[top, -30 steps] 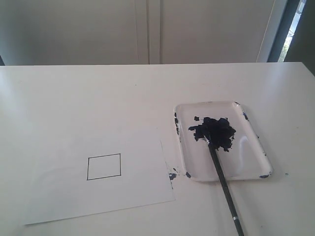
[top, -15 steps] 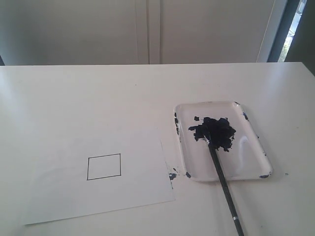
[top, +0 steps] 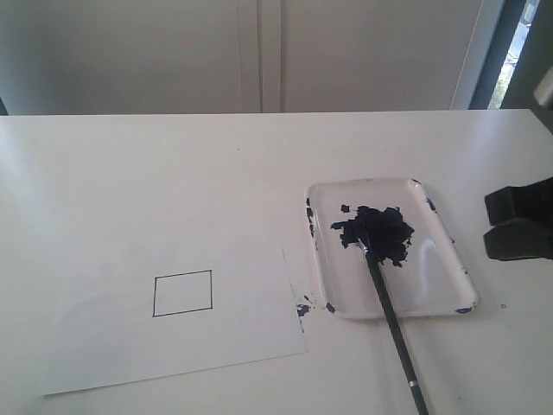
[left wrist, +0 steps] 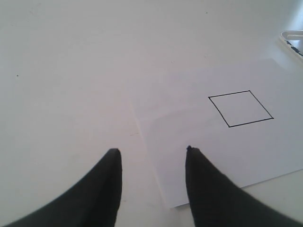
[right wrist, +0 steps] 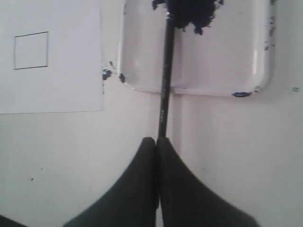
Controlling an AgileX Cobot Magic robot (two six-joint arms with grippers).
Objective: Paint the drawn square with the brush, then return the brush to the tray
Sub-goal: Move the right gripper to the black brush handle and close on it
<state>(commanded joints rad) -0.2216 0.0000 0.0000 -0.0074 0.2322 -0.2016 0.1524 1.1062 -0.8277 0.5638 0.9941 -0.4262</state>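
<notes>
Entering the exterior view at its right edge, a dark part of the right arm (top: 518, 226) now shows just beside the tray (top: 363, 183), where a second ago only bare tabletop (top: 130, 173) lay. Nothing else has shifted. This reads as the approach for the pick-up.

The brush (top: 389, 311) lies with its tip in the paint blob (top: 376, 232), its handle crossing the tray's near rim onto the tabletop. The right end effector (right wrist: 156, 140) is clenched and empty above the handle's near end, and would need to part before grasping. The left end effector (left wrist: 151, 149) hangs closed and empty by an edge of the paper sheet (top: 104, 346).

The drawn square (top: 182, 294) is unpainted, well inside the sheet. Open room lies far and left. The tray sits just right of the sheet, with a paint splatter (top: 303, 307) between.
</notes>
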